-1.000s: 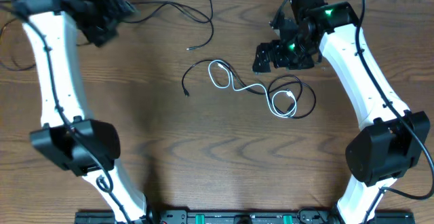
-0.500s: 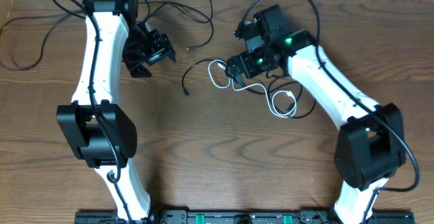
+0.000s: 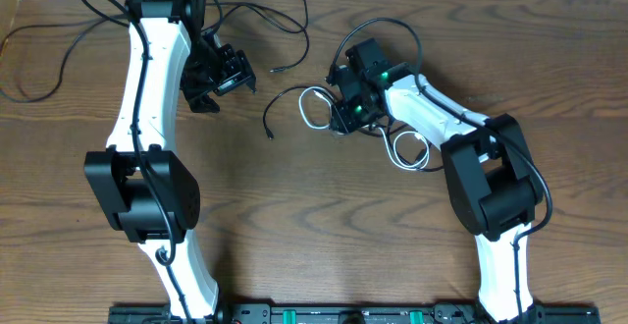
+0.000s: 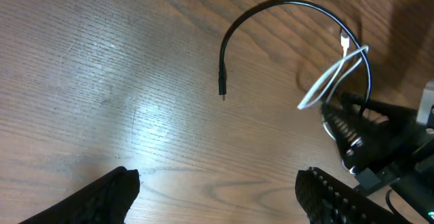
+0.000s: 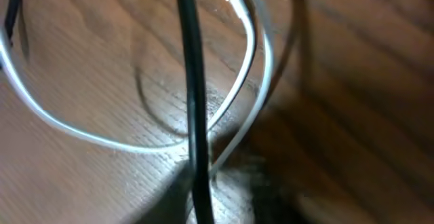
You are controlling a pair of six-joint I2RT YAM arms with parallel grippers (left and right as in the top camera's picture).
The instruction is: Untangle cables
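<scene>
Overhead view: right gripper [image 3: 341,118] sits on the tangled white cable [image 5: 68,132] and black cable [image 5: 193,81] mid-table [image 3: 294,226], hiding their crossing; its grip I cannot tell. Left gripper [image 3: 218,73] hangs spread beside a second black cable [image 3: 257,9]

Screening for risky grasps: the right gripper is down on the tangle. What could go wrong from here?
1. At the right gripper, the black cable crosses the white cable; a grip might catch both, and pulling could cinch them tighter.
2. The left gripper hangs open, well away; with nothing pinning them, both may simply drag along.
</scene>
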